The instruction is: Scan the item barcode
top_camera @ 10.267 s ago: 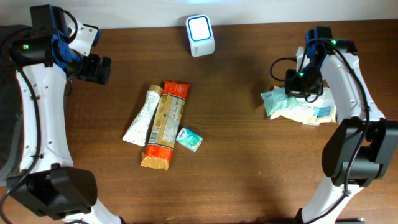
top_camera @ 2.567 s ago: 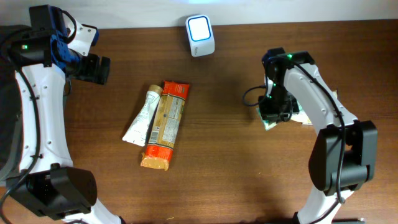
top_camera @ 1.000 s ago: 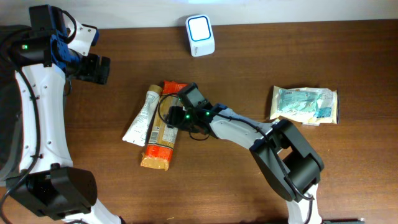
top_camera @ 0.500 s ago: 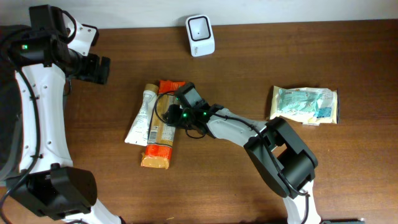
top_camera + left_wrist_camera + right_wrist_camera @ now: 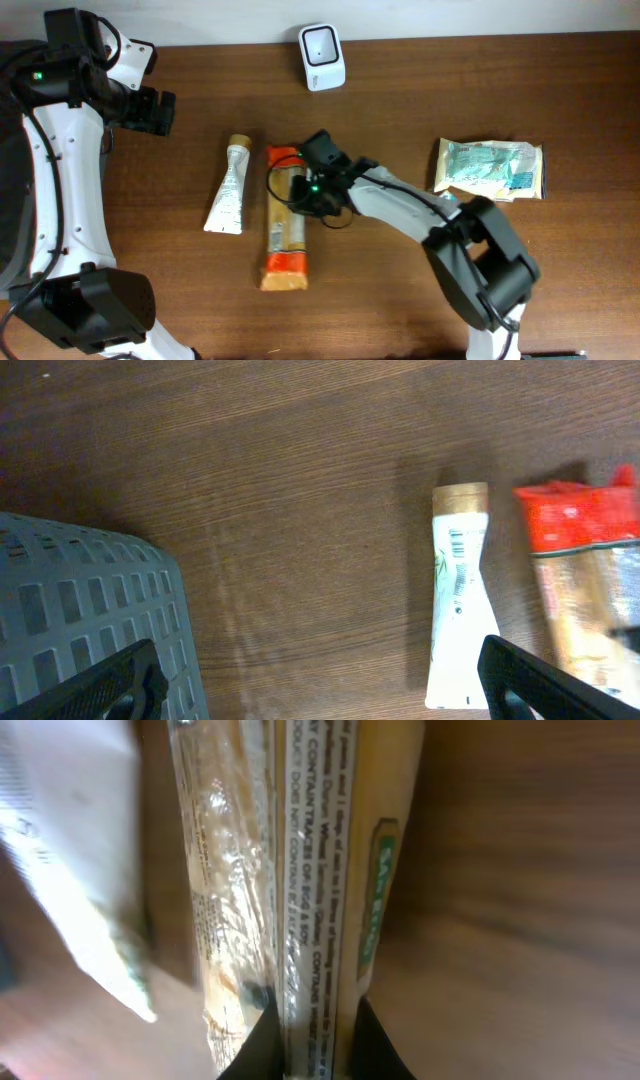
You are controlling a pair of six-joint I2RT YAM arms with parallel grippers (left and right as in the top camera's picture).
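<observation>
The long packet [image 5: 288, 238] lay lengthwise on the table [image 5: 400, 300], just beside the white tube [image 5: 227, 185] but not touching it, and some way below the scanner [image 5: 322, 44]. The right gripper [image 5: 312, 190] was down on its upper half. From the wrist camera its fingers [image 5: 250, 1050] were pinched together on what looked like the printed back seam of the wrapper, so it held film more than body. I judged the packet light and fairly stiff along its length. Its glossy, crinkly skin would be slippery, and the long tail might sag or swing from a hold so near one end. A hold across the width nearer the middle seemed surer to me. The left gripper [image 5: 150, 108] hung spread wide and empty at the far left, over the bare table.
</observation>
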